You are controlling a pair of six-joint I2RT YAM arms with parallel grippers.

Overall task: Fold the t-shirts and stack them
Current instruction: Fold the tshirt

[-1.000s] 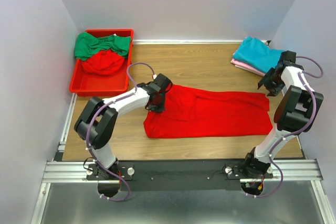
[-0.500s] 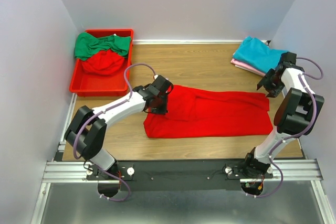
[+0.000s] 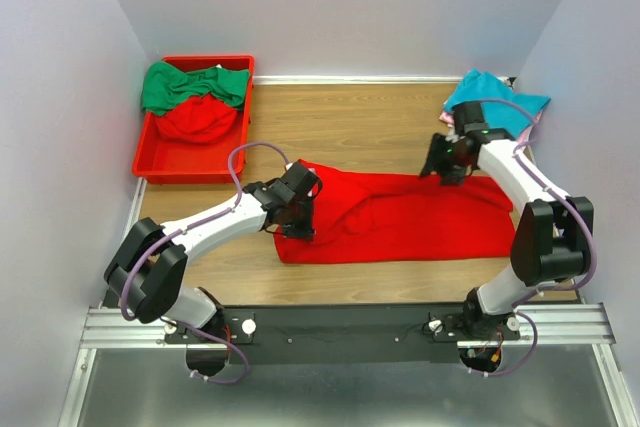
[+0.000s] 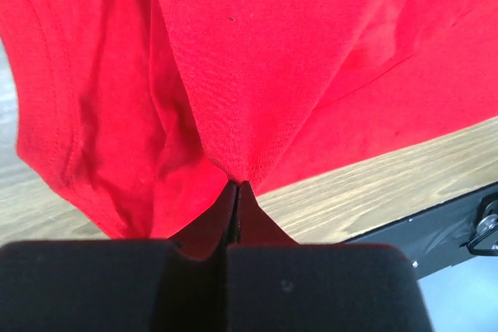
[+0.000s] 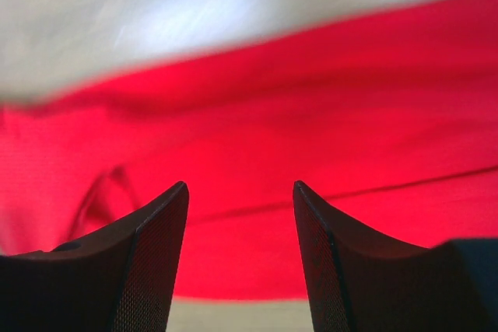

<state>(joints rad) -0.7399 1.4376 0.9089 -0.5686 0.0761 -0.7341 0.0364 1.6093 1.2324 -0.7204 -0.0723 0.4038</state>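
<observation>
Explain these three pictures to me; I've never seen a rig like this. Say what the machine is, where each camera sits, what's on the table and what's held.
The machine is two robot arms bolted at the near edge of the table, each ending in a two-finger gripper. The wide picture comes from a fixed camera above and behind them; the other two come from cameras on the wrists. On the wood lies a red t-shirt, spread lengthways. A red bin at the far left holds a green shirt and a second red shirt; a teal shirt sits at the far right. The left gripper is shut, pinching the red t-shirt near its left end. The right gripper is open over the shirt's far edge and holds nothing.
</observation>
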